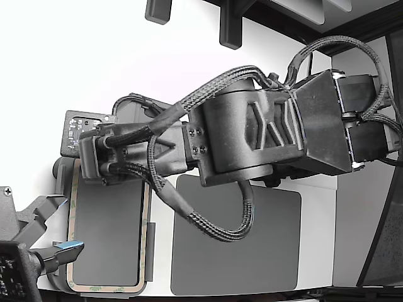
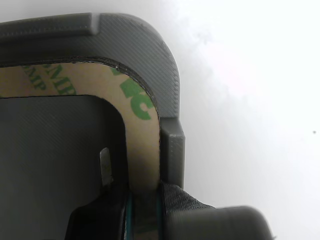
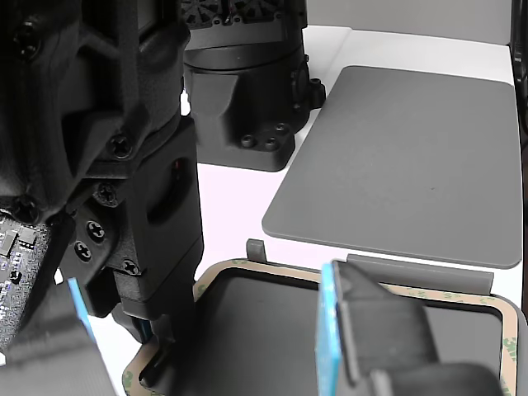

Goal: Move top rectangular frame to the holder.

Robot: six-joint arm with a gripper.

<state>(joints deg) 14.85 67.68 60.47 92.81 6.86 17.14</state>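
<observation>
One thin frame [image 2: 142, 145] sits in the holder [image 2: 150, 45], its strip pinched between my gripper's [image 2: 142, 212] narrowed jaws; lifting away before letting go could drag it off the tabs.

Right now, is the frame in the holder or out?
In: the frame lies flat inside the holder, its rim wrapping the corner.

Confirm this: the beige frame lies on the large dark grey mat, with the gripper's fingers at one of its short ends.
Not quite. The beige frame lies in the holder, beside the dark grey mat, as the exterior view shows. The gripper is at a short end, its fingers astride the frame's strip.
</observation>
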